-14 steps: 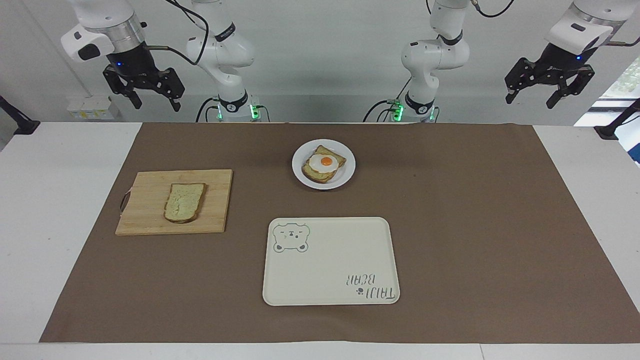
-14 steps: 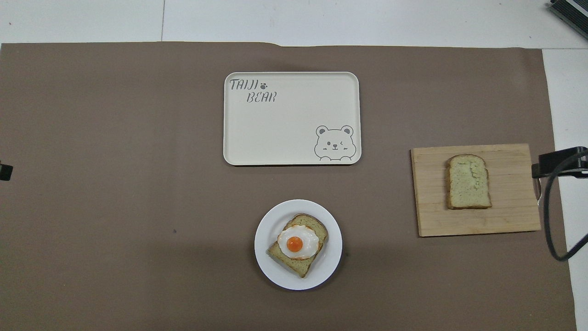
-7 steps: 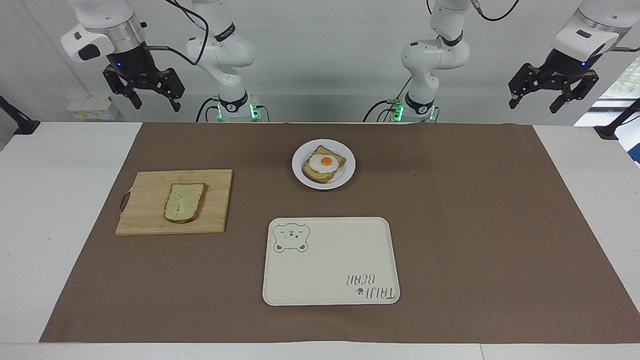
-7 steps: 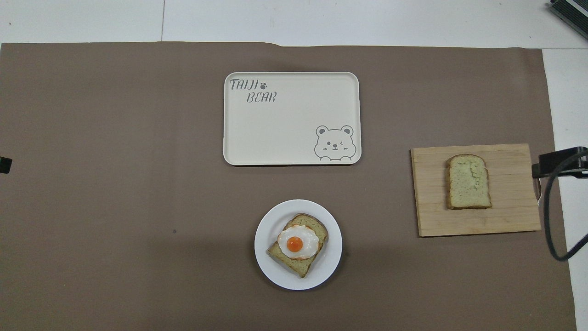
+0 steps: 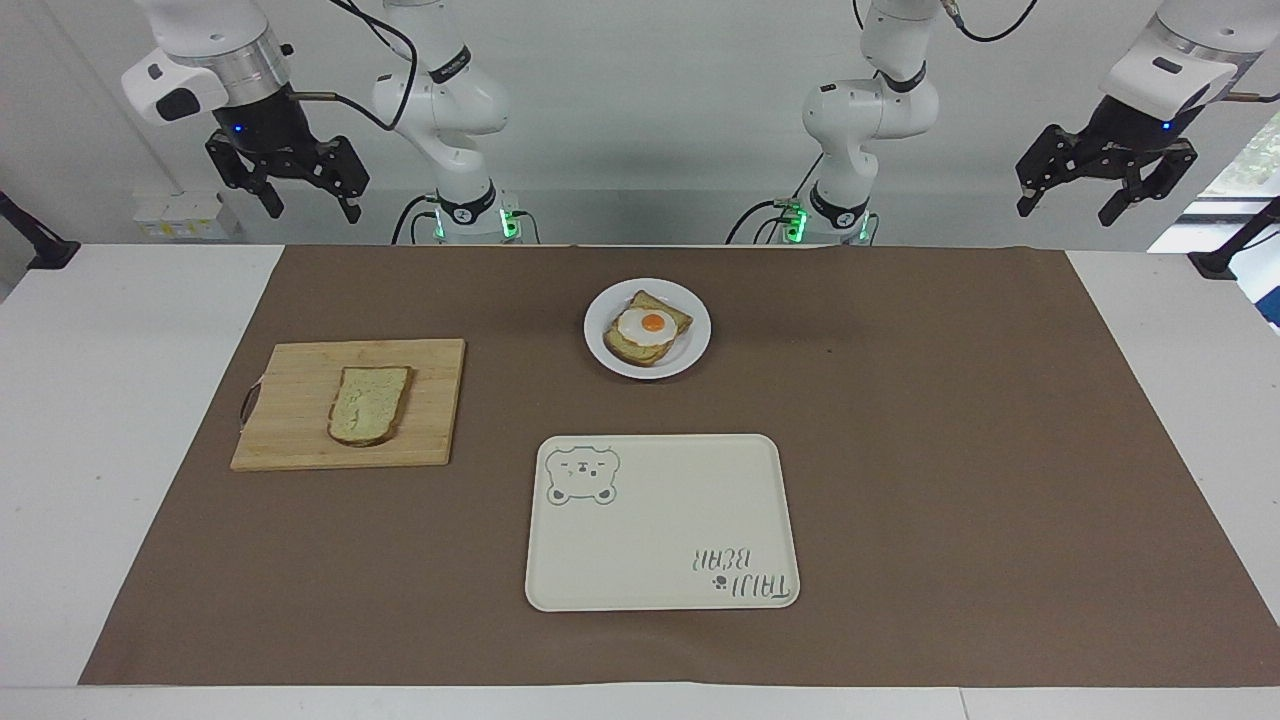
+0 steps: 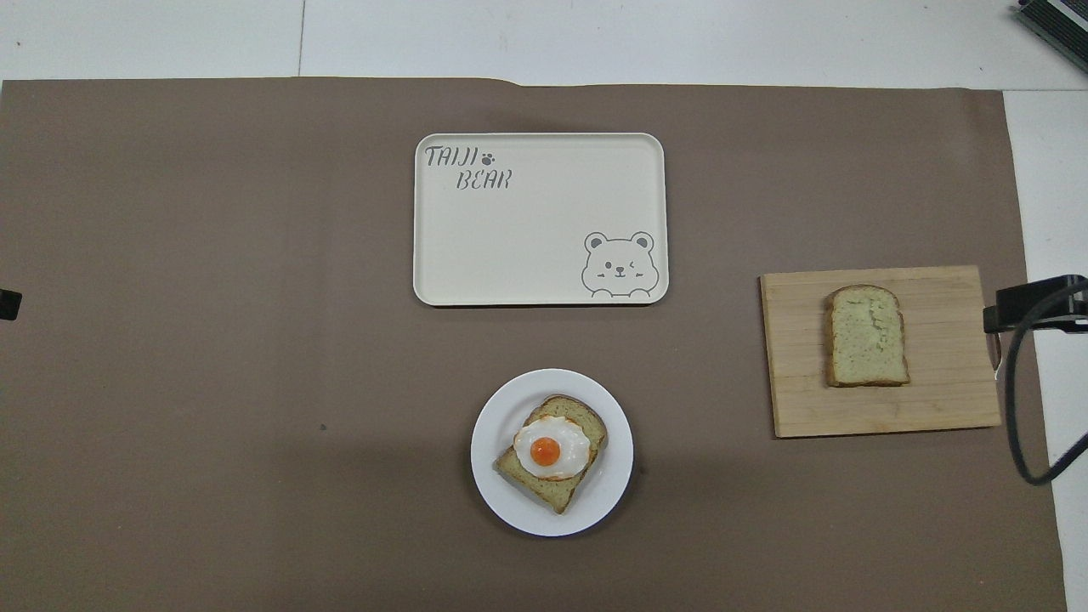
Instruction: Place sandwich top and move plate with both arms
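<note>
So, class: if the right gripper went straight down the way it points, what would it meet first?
Probably the cutting board or the bread slice on it; the open right gripper hangs clear of everything, though depth is uncertain.

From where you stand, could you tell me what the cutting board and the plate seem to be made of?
Cutting board: looks like pale wood or bamboo, matte, with visible plank lines. Plate: glossy white, probably ceramic or melamine; its sheen leaves that open.

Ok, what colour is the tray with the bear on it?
Cream, with grey bear and lettering; the tray shows best overhead.
</note>
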You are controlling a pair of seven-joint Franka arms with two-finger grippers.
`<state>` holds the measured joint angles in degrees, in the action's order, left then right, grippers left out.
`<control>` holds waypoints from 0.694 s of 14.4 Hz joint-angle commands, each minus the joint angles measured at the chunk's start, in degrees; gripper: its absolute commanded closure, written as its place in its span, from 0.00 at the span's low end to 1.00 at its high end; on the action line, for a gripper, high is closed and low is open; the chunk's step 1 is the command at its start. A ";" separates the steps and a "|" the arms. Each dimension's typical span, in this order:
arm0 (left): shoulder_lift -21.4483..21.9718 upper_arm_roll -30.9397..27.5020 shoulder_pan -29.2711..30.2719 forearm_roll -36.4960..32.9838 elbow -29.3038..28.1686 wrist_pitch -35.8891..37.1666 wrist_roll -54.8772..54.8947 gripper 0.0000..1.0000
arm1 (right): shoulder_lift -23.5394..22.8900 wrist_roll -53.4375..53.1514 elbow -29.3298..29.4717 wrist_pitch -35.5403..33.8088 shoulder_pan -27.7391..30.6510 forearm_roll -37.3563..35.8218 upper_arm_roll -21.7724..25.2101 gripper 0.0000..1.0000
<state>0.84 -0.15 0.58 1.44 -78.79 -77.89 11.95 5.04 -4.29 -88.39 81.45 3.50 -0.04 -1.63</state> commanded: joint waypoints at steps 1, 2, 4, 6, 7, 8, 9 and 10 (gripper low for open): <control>-0.05 0.59 0.91 0.50 0.84 0.81 -0.08 0.00 | 3.22 1.92 -4.25 1.25 0.90 1.36 0.14 0.00; 0.03 0.59 0.91 0.49 0.66 0.73 -0.26 0.00 | 3.40 1.92 -4.60 1.25 0.81 1.36 0.14 0.00; 0.30 0.59 0.91 0.49 0.40 0.73 -0.26 0.00 | 3.66 1.83 -5.39 1.69 0.90 1.36 0.14 0.00; 0.39 0.59 0.91 0.50 0.13 0.55 -0.26 0.00 | 3.48 1.83 -6.17 3.53 1.07 1.36 0.14 0.00; 0.39 0.59 0.91 0.49 0.13 0.64 -0.26 0.00 | 3.66 1.91 -6.96 4.15 1.42 1.36 0.14 0.00; 0.39 0.59 0.91 0.49 0.13 0.64 -0.26 0.00 | 3.57 1.92 -6.97 4.15 1.69 1.36 0.14 0.00; 0.39 0.59 0.91 0.49 0.13 0.73 -0.26 0.00 | 3.57 2.26 -6.97 4.15 1.78 1.36 0.14 0.00; 0.39 0.59 0.91 0.49 0.13 0.64 -0.26 0.00 | 3.49 2.96 -6.89 4.33 2.04 1.36 0.22 0.00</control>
<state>0.85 -0.15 0.58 1.44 -78.79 -77.87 11.95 7.09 -3.97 -93.42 84.34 4.29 -0.04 -1.46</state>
